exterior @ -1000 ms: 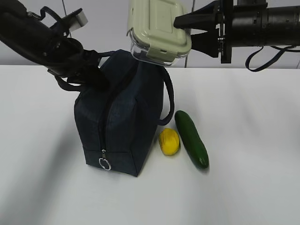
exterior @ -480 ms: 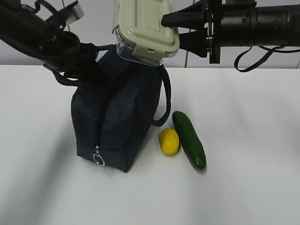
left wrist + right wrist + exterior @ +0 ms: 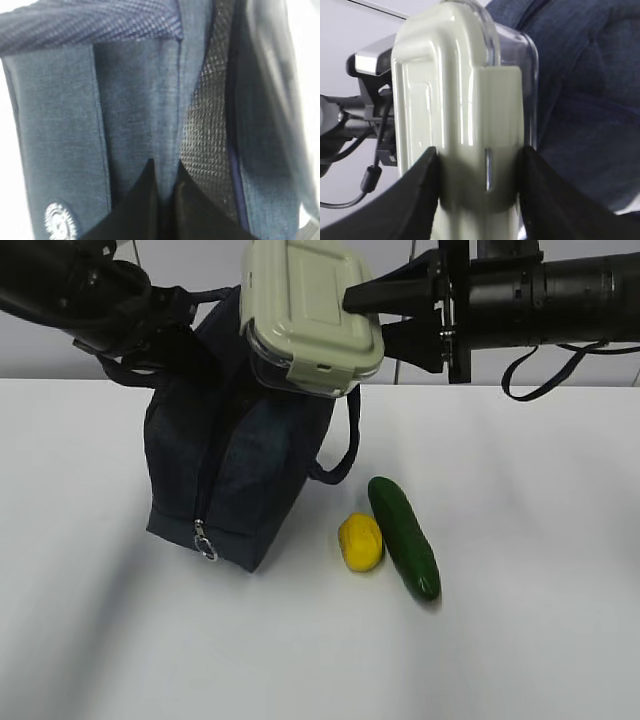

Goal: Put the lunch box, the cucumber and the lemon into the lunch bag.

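The navy lunch bag (image 3: 245,455) is tilted, its far end raised. My left gripper (image 3: 195,340) is shut on the bag's fabric at its top; in the left wrist view the tips (image 3: 165,172) pinch a fold of blue cloth. My right gripper (image 3: 365,315) is shut on the lunch box (image 3: 310,310), held on edge in the air at the bag's upper right; the right wrist view shows its jaws clamping the lid and base (image 3: 465,115). The lemon (image 3: 361,541) and the cucumber (image 3: 404,536) lie side by side on the table right of the bag.
The white table (image 3: 520,540) spreads around the bag. A silver zipper pull (image 3: 205,545) hangs at the bag's near lower corner. One loop handle (image 3: 345,445) droops beside the bag toward the cucumber.
The left gripper has lifted and dragged the bag left and up, tilting it more. The right gripper has carried the lunch box left and slightly lower, against the bag's top.
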Motion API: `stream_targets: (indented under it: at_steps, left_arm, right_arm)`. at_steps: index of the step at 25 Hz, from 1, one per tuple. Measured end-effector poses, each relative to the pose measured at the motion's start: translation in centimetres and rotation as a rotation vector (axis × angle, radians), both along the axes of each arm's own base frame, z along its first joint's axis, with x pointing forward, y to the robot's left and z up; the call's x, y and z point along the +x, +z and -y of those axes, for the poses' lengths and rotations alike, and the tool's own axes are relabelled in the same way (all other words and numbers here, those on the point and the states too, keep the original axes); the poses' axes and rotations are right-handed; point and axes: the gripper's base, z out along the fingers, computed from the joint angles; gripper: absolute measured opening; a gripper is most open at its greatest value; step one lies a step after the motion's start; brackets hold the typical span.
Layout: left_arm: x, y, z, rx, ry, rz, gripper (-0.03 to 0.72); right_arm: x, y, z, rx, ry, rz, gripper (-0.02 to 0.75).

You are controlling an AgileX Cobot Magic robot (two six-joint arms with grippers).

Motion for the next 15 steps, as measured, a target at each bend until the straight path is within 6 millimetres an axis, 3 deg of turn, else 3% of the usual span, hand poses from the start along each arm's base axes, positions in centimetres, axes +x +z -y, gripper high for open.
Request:
stream_targets:
  at_steps: [7,15]
  left_arm:
    - [-0.5,1.5,-0.1,-0.035,0.019,0.035,-0.012]
    - [-0.6,1.7,-0.1,-0.045,0.021,0.036,-0.013]
  right_arm:
    - [0.2,-1.2,0.0,-0.034,0.016,-0.023,0.351]
    - [0.4,-2.3,0.2,-0.121,0.014,-0.025,0.351]
